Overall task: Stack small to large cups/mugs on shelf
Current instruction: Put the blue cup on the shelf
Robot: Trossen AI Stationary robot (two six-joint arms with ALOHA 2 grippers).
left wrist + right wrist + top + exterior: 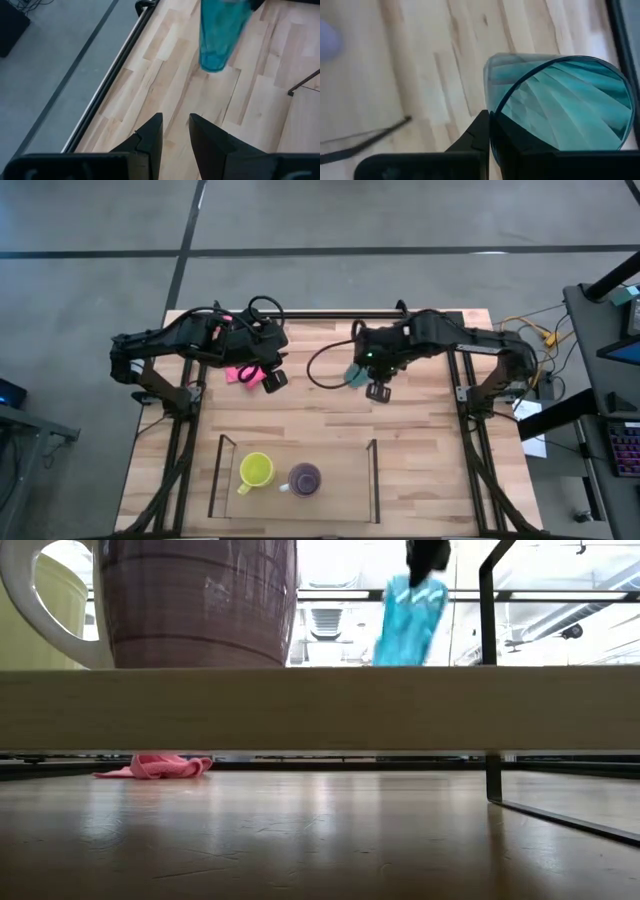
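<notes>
The translucent teal tumbler hangs in the air over the middle of the table, held by my right gripper; the low view shows the tumbler tilted and clear of the table. The yellow mug and the purple mug stand side by side on the light wood base of the shelf, the yellow one to the left. My left gripper hovers over the pink cloth, open by a narrow gap and holding nothing. My right gripper pinches the tumbler's wall at the rim, one finger outside and the other seen through the wall inside. The fingers come from above. The tumbler is lifted clear and hangs tilted below them.
The shelf's thin dark side panels stand at both ends of its base, with free room on the base to the right of the purple mug. The black metal rail frame runs along the table's far edge. Cables lie near the right arm.
</notes>
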